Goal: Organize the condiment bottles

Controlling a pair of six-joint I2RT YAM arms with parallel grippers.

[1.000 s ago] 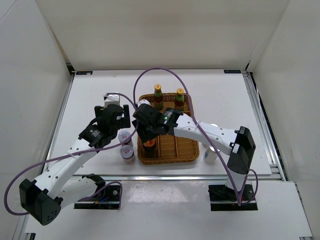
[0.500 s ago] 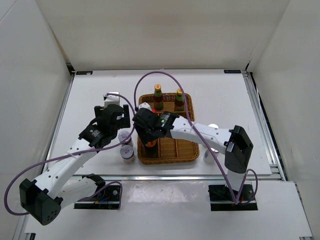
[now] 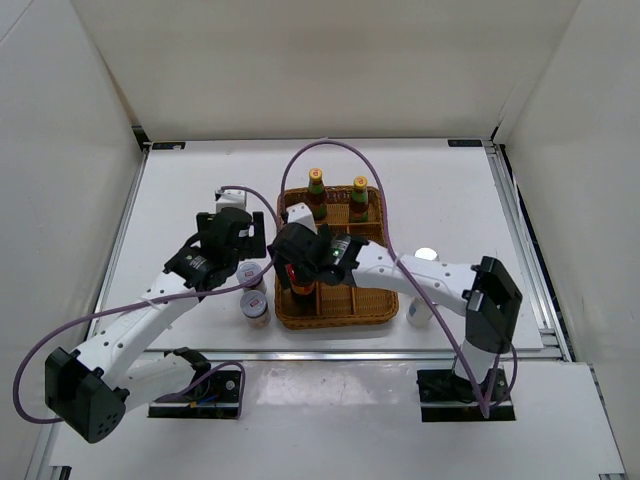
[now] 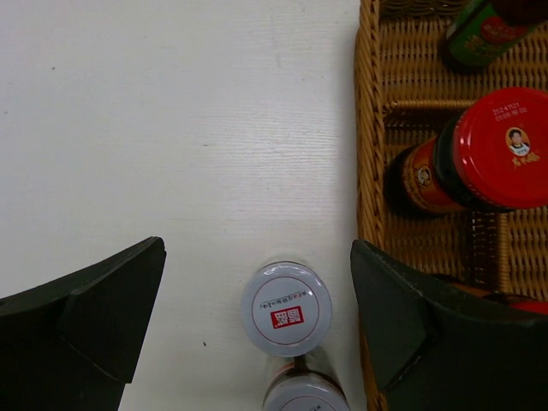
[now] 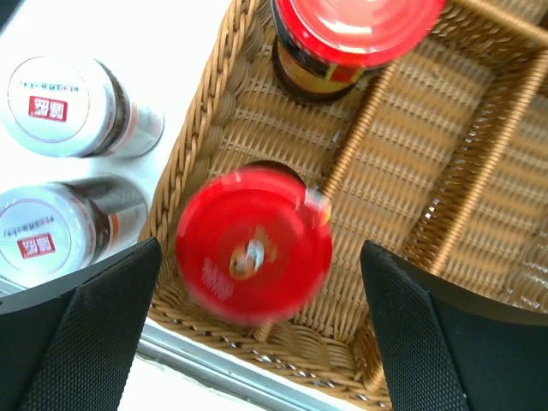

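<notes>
- Right gripper (image 5: 261, 248) has let go: jaws now apart above red-lidded dark jar (image 5: 248, 282) in brown wicker tray (image 5: 195, 154).
- Left gripper (image 4: 257, 248) jaws apart over silver-lidded jar (image 4: 285, 308) on white table (image 4: 171, 128).

A brown wicker tray (image 3: 372, 296), split into compartments by woven dividers (image 5: 364, 137), sits at the centre of a white surface (image 3: 180, 200). Plain white walls (image 3: 320, 70) enclose the surface on three sides, and a metal rail (image 3: 522, 240) runs along its right edge.
</notes>
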